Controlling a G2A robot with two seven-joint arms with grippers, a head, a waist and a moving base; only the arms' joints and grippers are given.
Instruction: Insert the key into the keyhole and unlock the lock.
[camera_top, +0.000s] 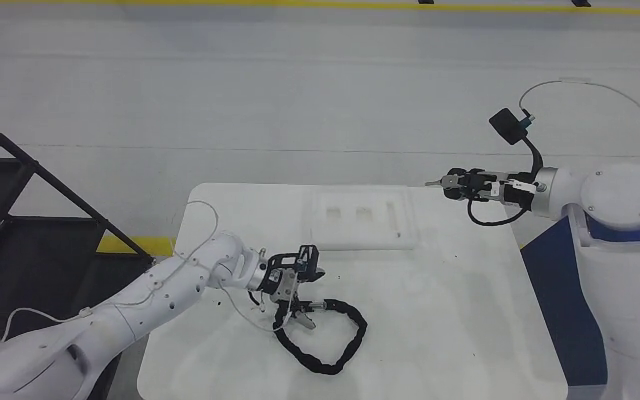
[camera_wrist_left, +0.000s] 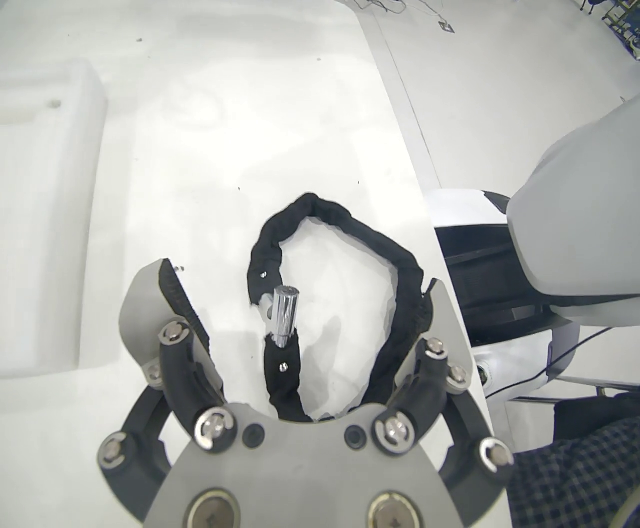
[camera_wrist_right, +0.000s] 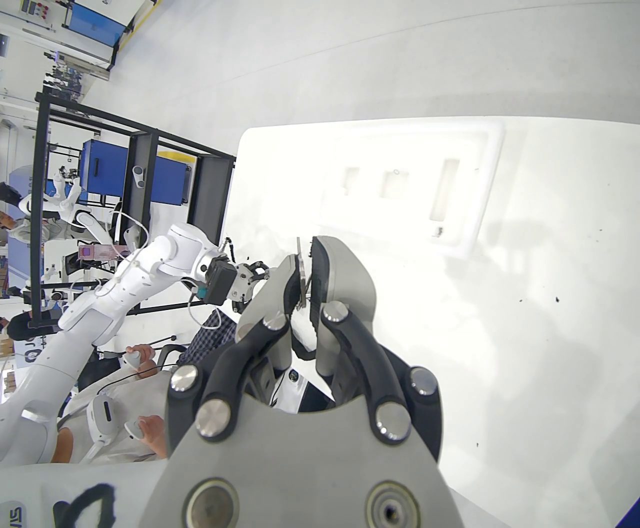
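Left gripper (camera_wrist_left: 299, 277): jaws spread wide, low over table (camera_top: 450, 320), straddling chain lock (camera_wrist_left: 350, 235). Silver lock cylinder (camera_wrist_left: 282, 312) lies roughly midway between pads, touching neither. Black sleeved loop curves out ahead of jaws; one strand runs just beside one finger (camera_wrist_left: 432, 320).

Right gripper (camera_wrist_right: 306, 255): jaws pressed together, pinching key (camera_wrist_right: 300, 272), a thin flat metal piece held edge-on between pads, tip poking past fingertips. Key is well apart from lock.

White foam tray (camera_top: 365, 240) sits between grippers.
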